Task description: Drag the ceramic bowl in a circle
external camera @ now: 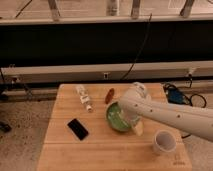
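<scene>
The green ceramic bowl [116,118] sits near the middle of the wooden table [65,155], with pale streaks showing inside. My white arm reaches in from the right and covers the bowl's right side. The gripper [136,125] is at the bowl's right rim, low over the table, mostly hidden by the arm. The small white cup [164,142] stands to the front right of the bowl, under the arm.
A black phone [77,128] lies left of the bowl. A small white bottle [84,96] lies on its side at the back left. A brown oblong item [109,95] lies behind the bowl. A blue object [176,96] and cables lie beyond the table's right edge.
</scene>
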You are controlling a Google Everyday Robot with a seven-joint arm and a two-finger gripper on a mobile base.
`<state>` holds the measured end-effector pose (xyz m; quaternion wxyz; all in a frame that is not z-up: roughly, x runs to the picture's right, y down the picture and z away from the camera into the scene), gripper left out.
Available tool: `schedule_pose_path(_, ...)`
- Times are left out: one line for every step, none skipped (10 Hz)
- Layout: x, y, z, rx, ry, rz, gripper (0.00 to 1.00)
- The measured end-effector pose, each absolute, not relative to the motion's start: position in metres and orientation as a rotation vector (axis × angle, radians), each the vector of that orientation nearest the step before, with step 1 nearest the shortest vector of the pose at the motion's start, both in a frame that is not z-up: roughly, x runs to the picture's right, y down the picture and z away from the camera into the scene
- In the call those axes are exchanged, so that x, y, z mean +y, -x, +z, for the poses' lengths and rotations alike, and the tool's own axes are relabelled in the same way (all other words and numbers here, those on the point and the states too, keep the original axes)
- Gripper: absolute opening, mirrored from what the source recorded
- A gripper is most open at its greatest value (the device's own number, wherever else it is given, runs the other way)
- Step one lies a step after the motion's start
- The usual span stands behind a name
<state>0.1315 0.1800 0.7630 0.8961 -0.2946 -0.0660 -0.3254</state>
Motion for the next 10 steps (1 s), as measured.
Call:
schedule_pose_path(0.182,-0.130,0.766,-0.142,0.609,-0.673,0.80)
schedule_pose_path(0.184,-0.129,0.770,-0.148,0.610,-0.672,0.80)
schedule_pose_path(0.185,-0.125,0.775,-0.157,0.606,-0.672,0.80)
schedule_pose_path(0.186,-0.125,0.778,-0.157,0.605,-0.670,0.80)
schedule_pose_path(0.187,-0.126,0.781,-0.160,0.606,-0.666,0.80)
schedule_pose_path(0.188,-0.128,0.783,-0.160,0.606,-0.662,0.80)
schedule_pose_path(0.188,-0.126,0.788,-0.165,0.605,-0.662,0.80)
schedule_pose_path(0.189,-0.126,0.792,-0.170,0.605,-0.659,0.80)
schedule_pose_path(0.189,-0.126,0.794,-0.171,0.604,-0.657,0.80)
schedule_pose_path(0.189,-0.125,0.797,-0.173,0.603,-0.655,0.80)
